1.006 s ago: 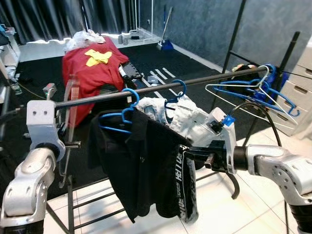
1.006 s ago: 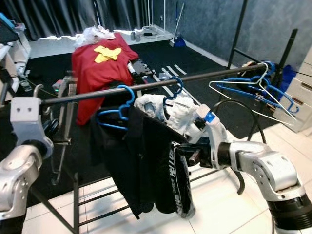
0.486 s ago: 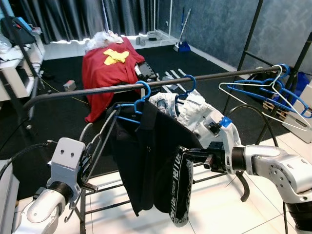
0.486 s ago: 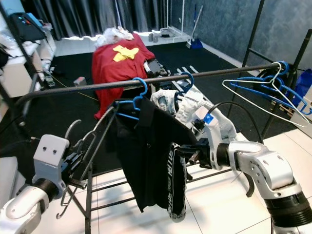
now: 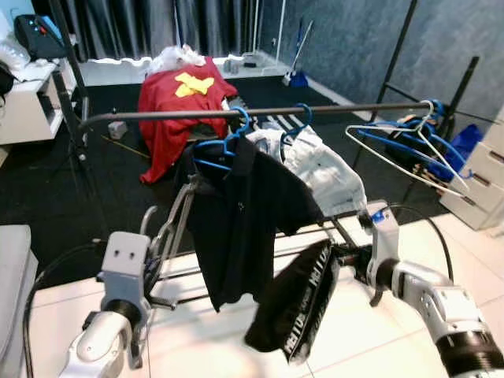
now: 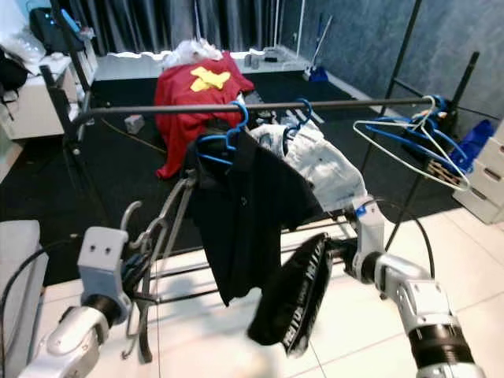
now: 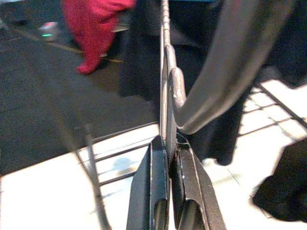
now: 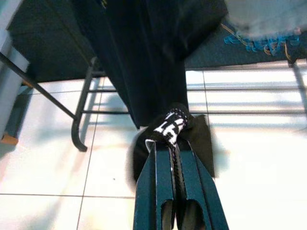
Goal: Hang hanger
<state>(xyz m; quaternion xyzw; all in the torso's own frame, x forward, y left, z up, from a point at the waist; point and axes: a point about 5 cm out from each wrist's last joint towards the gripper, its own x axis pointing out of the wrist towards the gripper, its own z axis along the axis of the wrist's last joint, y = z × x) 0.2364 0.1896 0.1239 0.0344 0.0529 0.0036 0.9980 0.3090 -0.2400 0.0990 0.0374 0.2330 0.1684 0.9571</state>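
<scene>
L gripper (image 7: 169, 143) clamps grey hanger (image 5: 169, 228) at 7 o'clock, below rail (image 5: 260, 111). R gripper (image 8: 175, 143) pinches black shorts (image 5: 295, 303) at 5 o'clock; black shirt (image 5: 236, 213) hangs between.

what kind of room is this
Probably a home laundry or clothes-drying corner: a black metal garment rail carries blue plastic hangers and a black polo shirt, with a white chest of drawers beside it on pale floor tiles.
</scene>
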